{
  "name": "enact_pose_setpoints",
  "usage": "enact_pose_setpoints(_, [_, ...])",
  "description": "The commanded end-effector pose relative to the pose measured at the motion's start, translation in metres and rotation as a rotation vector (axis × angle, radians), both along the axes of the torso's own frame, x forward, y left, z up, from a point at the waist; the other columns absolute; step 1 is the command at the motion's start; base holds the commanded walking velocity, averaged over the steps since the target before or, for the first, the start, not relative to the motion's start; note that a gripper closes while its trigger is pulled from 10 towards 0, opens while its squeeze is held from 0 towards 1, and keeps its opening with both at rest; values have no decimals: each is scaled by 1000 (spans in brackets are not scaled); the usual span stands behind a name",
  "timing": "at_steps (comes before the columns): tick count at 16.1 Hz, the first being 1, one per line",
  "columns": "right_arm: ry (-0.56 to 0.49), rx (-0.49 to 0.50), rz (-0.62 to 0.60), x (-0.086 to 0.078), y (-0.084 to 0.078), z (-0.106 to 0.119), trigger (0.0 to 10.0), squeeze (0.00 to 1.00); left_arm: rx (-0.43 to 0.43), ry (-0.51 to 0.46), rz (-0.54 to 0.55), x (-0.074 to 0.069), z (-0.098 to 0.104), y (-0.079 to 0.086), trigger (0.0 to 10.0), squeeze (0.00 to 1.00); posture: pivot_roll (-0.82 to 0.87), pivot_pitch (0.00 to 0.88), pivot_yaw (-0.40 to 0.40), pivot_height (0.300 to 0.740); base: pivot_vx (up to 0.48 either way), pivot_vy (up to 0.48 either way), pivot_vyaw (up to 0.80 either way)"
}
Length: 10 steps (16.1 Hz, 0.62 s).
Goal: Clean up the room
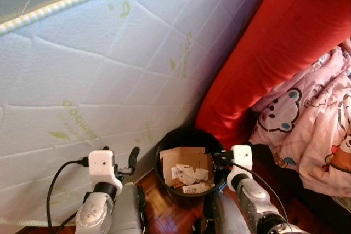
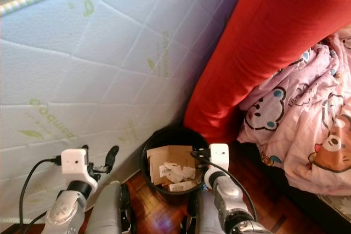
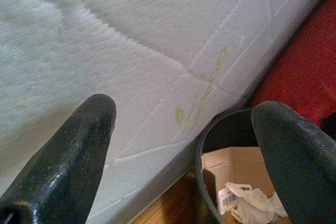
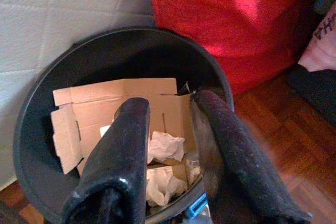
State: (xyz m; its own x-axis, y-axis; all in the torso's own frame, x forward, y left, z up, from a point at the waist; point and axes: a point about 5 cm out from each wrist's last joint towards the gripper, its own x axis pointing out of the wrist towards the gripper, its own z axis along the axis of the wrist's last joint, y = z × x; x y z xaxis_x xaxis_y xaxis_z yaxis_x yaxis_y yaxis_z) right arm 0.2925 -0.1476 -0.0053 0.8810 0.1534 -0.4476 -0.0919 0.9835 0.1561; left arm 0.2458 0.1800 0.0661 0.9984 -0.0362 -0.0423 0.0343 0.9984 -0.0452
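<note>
A black trash bin (image 1: 186, 131) stands on the wood floor, tucked where the mattress meets a red cushion. Inside it lie a flattened cardboard box (image 1: 186, 156) and crumpled white paper (image 1: 193, 175). My right gripper (image 4: 170, 102) hovers at the bin's near right rim, open, with nothing between its fingers; the paper (image 4: 165, 145) shows through the gap. Left of the bin, my left gripper (image 1: 119, 154) is raised beside the mattress, also open and empty. In the left wrist view the bin's rim (image 3: 202, 145) sits beside one finger.
A white quilted mattress (image 1: 109, 69) leans upright across the left and back. A big red cushion (image 1: 285, 42) slants up behind the bin. A pink cartoon-print blanket (image 1: 312, 119) is piled at the right. Parquet floor (image 1: 164, 212) shows around the bin.
</note>
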Motion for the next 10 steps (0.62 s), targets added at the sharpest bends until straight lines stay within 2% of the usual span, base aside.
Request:
enact_pose_setpoints(1, [17,1,-27,-6,-6,-6,10000,0,-3,32,-7,-2,-8,-1,10000,0,90,176,-51,616,0,0,0])
enact_pose_setpoints(7, [16,-5,-11,-4,-4,-4,10000,0,-12,20,-16,9,-7,-2,10000,0,87,154,-53,616,0,0,0])
enact_pose_setpoints(10, [21,-7,-12,-7,-5,-6,10000,0,-17,17,-16,10,-8,-2,10000,0,87,144,-55,616,-264,0,0])
